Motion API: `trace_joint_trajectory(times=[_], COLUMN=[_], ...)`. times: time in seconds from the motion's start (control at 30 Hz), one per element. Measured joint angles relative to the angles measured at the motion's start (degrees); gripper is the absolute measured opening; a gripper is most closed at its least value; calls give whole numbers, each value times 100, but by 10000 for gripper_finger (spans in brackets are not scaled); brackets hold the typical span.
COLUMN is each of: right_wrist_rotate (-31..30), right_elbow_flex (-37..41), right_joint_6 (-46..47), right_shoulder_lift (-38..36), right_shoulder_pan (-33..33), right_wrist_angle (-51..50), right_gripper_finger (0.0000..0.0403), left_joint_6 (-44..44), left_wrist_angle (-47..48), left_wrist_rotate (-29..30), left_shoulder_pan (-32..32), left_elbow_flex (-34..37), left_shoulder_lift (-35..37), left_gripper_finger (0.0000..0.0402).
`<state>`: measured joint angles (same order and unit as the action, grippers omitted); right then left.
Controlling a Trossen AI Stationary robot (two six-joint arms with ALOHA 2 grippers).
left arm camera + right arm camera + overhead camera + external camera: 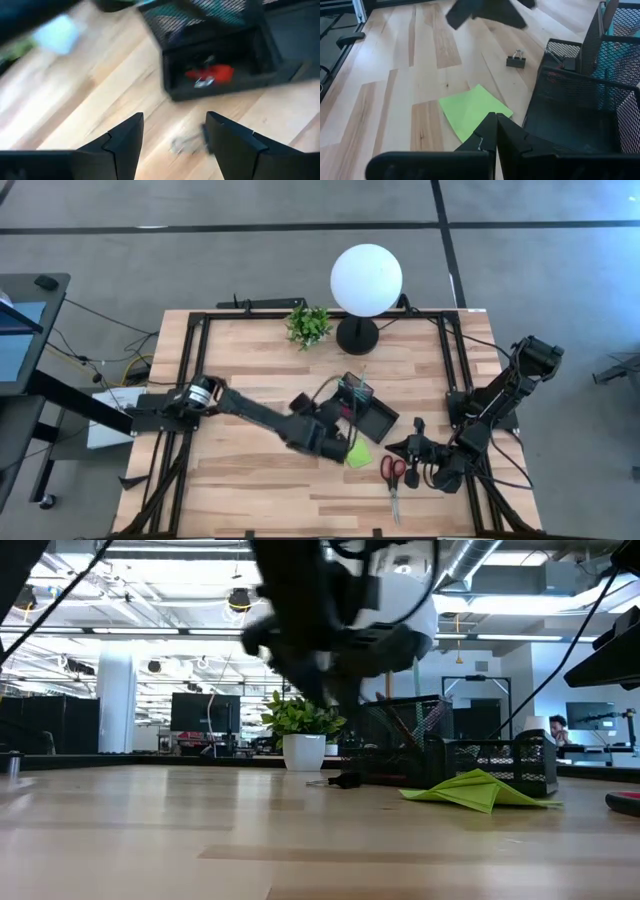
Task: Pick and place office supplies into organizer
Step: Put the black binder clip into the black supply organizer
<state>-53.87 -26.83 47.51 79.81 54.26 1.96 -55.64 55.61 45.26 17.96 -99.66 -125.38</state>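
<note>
The black mesh organizer (368,408) sits at mid-table; a small red piece (212,74) lies in its low front compartment, and pens stand in its taller back section (620,55). My left gripper (174,117) is open and hovers over the wood just in front of it. A tiny black binder clip (189,143) lies on the table below its fingers and also shows in the right wrist view (516,61). The lime-green sticky-note pad (472,110) lies flat beside the organizer. Red-handled scissors (392,473) lie near the near edge. My right gripper (496,117) is shut and waits to the right of the pad.
A white globe lamp on a black base (366,280) and a small potted plant (308,325) stand by the far edge. The black table frame (190,350) runs along both sides. Bare wood lies left of the organizer (240,480).
</note>
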Motion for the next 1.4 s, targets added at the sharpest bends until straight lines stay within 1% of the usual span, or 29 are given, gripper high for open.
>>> trace_joint_trajectory(times=[0.07,0.13,0.3,0.37,0.47,0.57,0.63,0.73,0.8,0.87,0.93,1.0,1.07,1.13,1.17,1.2,1.3,1.33,1.4], right_wrist_rotate=[0,0,-4,23,440,745,755,990,1011,851,729,560,562,633,810,1110,2216,2463,2761], right_elbow_flex=[-2,-2,-2,-2,-2,-2,-2,-4,-4,-51,-199,-405,-662,-954,-1088,-1223,-1595,-1738,-2029], right_joint_6=[0,0,5,131,306,60,-284,-1035,-1761,-2579,-3531,-4315,-4713,-4741,-4626,-4544,-4245,-4069,-3663], right_shoulder_lift=[0,0,0,0,0,45,228,728,1250,1824,2368,2787,3127,3334,3378,3386,3236,3157,2970], right_shoulder_pan=[2,2,-1,-34,-122,-271,-399,-614,-747,-876,-1052,-1273,-1557,-1856,-2022,-2182,-2667,-2817,-3086], right_wrist_angle=[-10,-22,41,141,428,824,1280,2343,3334,4489,5343,5855,6083,6043,5916,5675,4461,3959,2867], right_gripper_finger=[0,0,0,0,0,0,0,0,0,0,0,0,0,0,0,1,11,18,35], left_joint_6=[-653,-1327,-2544,-2797,-2828,-2825,-2795,-2645,-2534,-2526,-2501,-2389,-2300,-2247,-2208,-2164,-2076,-2047,-1995], left_wrist_angle=[272,524,965,1115,1359,1797,2075,2409,2681,2945,3130,3257,3370,3451,3450,3445,3443,3446,3443], left_wrist_rotate=[156,91,211,165,100,116,271,758,1127,1379,1570,1725,1790,1791,1766,1737,1604,1590,1545], left_shoulder_pan=[223,434,789,792,782,786,788,853,910,959,980,985,984,985,985,985,1028,1052,1094], left_elbow_flex=[124,282,666,746,777,780,776,774,772,772,772,772,774,774,774,779,811,809,809], left_shoulder_lift=[0,-3,-8,-9,7,251,536,1028,1352,1665,1928,2092,2226,2322,2339,2343,2345,2345,2337], left_gripper_finger=[213,213,213,213,213,213,213,213,213,213,213,213,213,213,213,213,213,213,213])
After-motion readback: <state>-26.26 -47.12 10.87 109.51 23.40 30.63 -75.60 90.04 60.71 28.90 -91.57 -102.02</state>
